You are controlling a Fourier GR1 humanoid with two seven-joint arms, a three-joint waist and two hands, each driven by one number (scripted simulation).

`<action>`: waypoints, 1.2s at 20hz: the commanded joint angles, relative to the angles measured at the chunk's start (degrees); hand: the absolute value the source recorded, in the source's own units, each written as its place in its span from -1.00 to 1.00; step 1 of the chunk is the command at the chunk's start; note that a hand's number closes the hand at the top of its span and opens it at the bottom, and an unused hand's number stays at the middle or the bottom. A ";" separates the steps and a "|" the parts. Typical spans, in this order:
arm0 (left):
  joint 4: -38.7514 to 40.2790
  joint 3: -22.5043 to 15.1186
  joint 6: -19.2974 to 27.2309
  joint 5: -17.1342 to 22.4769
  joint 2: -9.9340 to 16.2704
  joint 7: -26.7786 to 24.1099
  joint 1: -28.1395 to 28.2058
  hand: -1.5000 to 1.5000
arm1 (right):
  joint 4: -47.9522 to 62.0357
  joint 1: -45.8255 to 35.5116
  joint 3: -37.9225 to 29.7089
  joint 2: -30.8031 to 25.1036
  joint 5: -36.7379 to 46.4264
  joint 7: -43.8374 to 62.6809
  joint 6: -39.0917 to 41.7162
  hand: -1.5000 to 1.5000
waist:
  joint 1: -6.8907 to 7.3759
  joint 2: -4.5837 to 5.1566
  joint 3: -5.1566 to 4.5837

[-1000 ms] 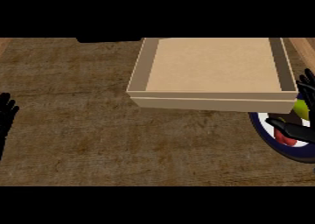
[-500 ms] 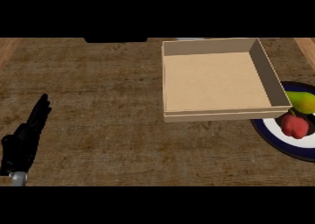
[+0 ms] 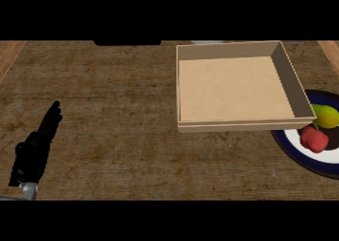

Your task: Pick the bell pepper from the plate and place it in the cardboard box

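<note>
A red bell pepper [image 3: 314, 138] lies on a round plate [image 3: 306, 157] with a dark blue rim at the right edge of the head view, next to a yellow-green fruit [image 3: 326, 116]. The open cardboard box [image 3: 236, 87] stands just left of and behind the plate, and its near right corner hides part of the plate. My left hand [image 3: 36, 148] is at the lower left, fingers straight and pointing away, holding nothing. My right hand does not show in this view.
The counter [image 3: 124, 103] has a dark brown mottled top with lighter wood strips along its left and right edges. A dark object [image 3: 127, 42] sits at the far edge, left of the box.
My right hand, which was at the plate a second ago, has gone out of view. The left hand has come further into view. The view has shifted, so the box and plate appear displaced.
</note>
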 commanded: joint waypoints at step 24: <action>-0.59 3.21 -3.49 -8.81 -7.68 1.93 0.34 0.00 | -18.59 -2.13 9.56 4.06 16.19 42.75 19.11 -1.00 | 0.65 -0.07 0.20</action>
